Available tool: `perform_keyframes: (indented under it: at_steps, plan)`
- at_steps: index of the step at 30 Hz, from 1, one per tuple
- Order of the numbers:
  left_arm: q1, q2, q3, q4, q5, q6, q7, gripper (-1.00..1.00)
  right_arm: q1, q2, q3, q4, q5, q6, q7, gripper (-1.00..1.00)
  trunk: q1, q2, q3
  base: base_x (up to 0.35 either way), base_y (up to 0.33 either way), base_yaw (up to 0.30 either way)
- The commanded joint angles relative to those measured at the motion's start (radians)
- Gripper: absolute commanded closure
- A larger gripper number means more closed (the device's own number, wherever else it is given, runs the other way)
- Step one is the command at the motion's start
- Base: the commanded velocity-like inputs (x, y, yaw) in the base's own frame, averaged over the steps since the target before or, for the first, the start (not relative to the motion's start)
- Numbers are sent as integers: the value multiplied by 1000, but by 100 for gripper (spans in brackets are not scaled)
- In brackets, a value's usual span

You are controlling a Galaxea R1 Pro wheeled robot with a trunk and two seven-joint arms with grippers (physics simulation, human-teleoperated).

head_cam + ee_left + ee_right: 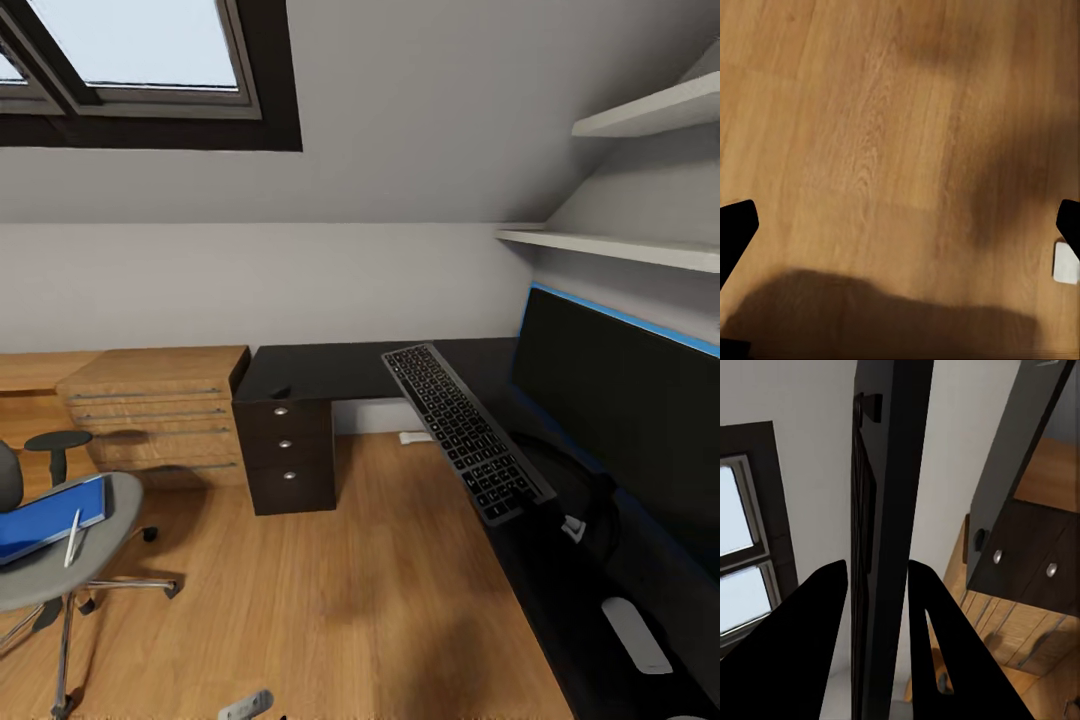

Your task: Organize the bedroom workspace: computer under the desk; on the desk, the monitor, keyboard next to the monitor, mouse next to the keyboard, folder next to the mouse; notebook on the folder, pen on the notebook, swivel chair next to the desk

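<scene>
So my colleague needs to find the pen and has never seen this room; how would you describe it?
Find the grey swivel chair on the wood floor, left of the black desk. A blue folder lies on its seat, and the pen is the slim pale stick at the folder's edge, the only light, thin thing there.

Right pincer (876, 607) with plain black tapered fingers (806, 652), no markings

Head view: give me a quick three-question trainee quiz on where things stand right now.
1. True or false: the keyboard lies flat on the desk.
2. The folder sits on: A the swivel chair; B the desk; C the floor.
3. Fill in: the ___ gripper's jaws clamp the keyboard.

Key: 1 false, it is tilted in the air. 2 A. 3 right gripper.
</scene>
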Motion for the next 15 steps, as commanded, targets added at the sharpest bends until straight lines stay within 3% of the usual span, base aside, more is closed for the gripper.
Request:
perform_keyframes:
  at_steps: [1,15]
  plan:
    - [-1,0,-5,1,8,-5,0,-100,-1,0,-1,2,-7,8,1,100,0,-1,-1,-93,-68,0]
    - [-1,0,-4,1,8,-5,0,-100,-1,1,0,29,-8,-3,-56,100,0,-1,-1,-14,-10,0]
